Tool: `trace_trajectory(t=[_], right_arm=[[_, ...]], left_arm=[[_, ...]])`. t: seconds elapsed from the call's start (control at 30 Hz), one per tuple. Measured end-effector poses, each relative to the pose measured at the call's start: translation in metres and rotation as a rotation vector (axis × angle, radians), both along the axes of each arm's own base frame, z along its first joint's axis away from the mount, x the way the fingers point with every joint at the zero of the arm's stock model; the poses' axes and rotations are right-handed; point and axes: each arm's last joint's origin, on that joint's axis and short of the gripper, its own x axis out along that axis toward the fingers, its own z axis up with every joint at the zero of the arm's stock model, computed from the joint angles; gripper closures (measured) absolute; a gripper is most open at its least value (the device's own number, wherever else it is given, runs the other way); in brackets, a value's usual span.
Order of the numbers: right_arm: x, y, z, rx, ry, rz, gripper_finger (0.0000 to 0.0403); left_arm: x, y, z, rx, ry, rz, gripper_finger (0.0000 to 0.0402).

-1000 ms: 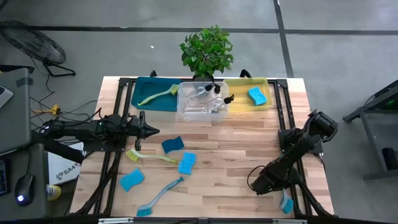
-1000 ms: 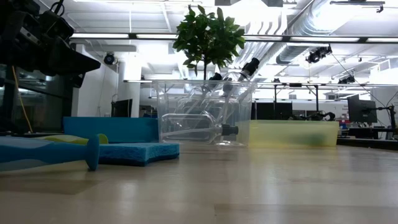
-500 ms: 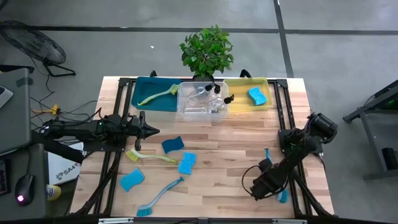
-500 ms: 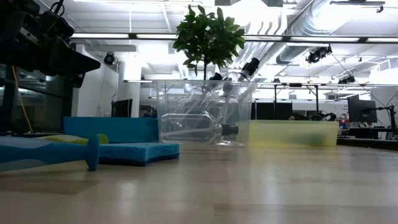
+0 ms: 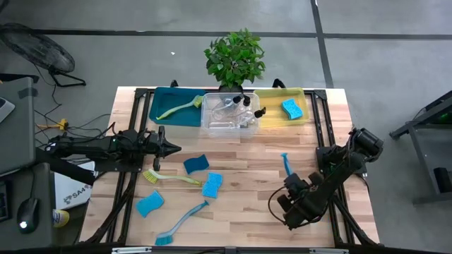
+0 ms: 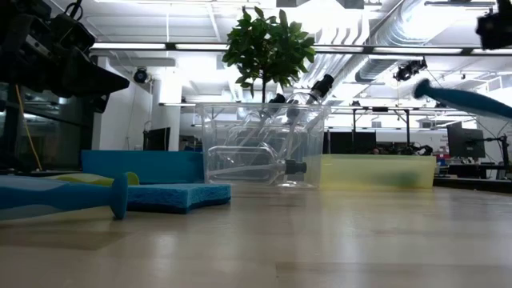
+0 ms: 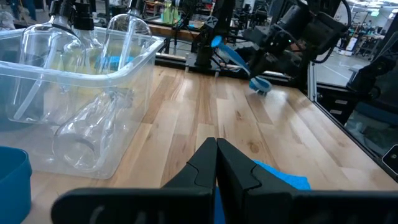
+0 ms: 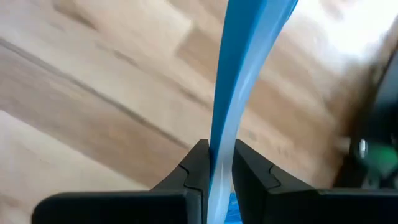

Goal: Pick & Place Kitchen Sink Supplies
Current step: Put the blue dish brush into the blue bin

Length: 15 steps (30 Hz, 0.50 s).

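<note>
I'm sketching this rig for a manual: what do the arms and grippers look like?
Both arms are dark, jointed and bulky. The left gripper tapers to a pointed black tip; its fingers are matte black wedges. The right gripper has matching angular black fingers.

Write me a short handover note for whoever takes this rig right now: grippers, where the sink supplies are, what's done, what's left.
Right gripper: shut on a blue dish brush, held above the table's right side.
Left gripper: shut, holding nothing, waiting over the left side.
Done: a yellow-green brush in the teal bin, pump bottles in the clear bin, one sponge in the yellow bin.
Left on the table: three blue sponges, another yellow-green brush and a second blue brush. The held brush probably goes to the teal bin.
</note>
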Motion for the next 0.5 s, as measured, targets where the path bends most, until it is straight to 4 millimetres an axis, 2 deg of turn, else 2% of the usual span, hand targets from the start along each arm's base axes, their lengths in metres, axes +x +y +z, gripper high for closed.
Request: trace_trajectory(t=[0.3, 0.5], right_arm=[[0.012, -0.010, 0.002, -0.140, -0.074, 0.158, 0.0363], [0.027, -0.016, 0.003, -0.233, -0.175, 0.259, 0.0363]], left_arm=[[0.000, 0.000, 0.000, 0.000, 0.000, 0.000, 0.0401], [0.000, 0.000, 0.000, 0.000, 0.000, 0.000, 0.0401]])
